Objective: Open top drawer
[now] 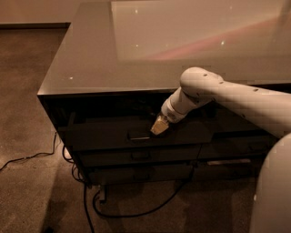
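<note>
Top drawer (102,136) is a wide, dark grey-black box front, tall and flat. It has a small loop handle (138,136) in its middle. It sits just under the shiny top of the cabinet (91,54), a bit below the middle of my view. It looks like it sticks out a little from the cabinet, but it is very dark there and I am not sure.

My gripper (158,127) has a tan tip. It is right at the drawer front, just beside the handle, at about 2 o'clock from it. I cannot tell if the gripper is clenched or let go, or if it touches the handle. The white arm (227,98) comes in from 3 o'clock.

Under the top drawer are two thinner drawers (136,157) of the same dark colour. The cabinet top is smooth and shows a pale glow and small bright dots. The floor (27,113) is brown concrete. A black cable (136,211) curls on it at 6 o'clock, and a thin one runs off toward 9 o'clock. A pale wall (32,9) shows at 11 o'clock.

The drawer's long side runs from 9 o'clock to 3 o'clock. Its front faces 6 o'clock.
</note>
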{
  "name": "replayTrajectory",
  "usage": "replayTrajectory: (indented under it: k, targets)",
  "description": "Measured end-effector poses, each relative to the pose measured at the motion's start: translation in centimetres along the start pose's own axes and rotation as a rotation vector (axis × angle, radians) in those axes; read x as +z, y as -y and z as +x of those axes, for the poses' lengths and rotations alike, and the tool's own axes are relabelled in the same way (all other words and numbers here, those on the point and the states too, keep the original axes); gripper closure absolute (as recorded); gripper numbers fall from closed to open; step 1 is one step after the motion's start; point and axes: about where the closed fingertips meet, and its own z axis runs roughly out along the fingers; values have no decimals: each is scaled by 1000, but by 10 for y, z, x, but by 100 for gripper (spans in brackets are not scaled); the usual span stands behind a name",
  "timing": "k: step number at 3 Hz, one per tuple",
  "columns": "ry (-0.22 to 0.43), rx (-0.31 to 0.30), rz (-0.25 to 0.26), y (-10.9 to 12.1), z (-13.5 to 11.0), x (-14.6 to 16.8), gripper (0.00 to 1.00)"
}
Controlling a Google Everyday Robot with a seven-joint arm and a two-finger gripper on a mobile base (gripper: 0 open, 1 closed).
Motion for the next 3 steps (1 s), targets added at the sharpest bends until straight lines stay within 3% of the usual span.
replayTrajectory:
  k: [1, 2, 3]
  targets:
    - [11, -6, -15, -10, 2, -5, 100]
    - [17, -5, -58, -31, 10, -9, 81]
    - [17, -6, -68, -38, 13, -11, 58]
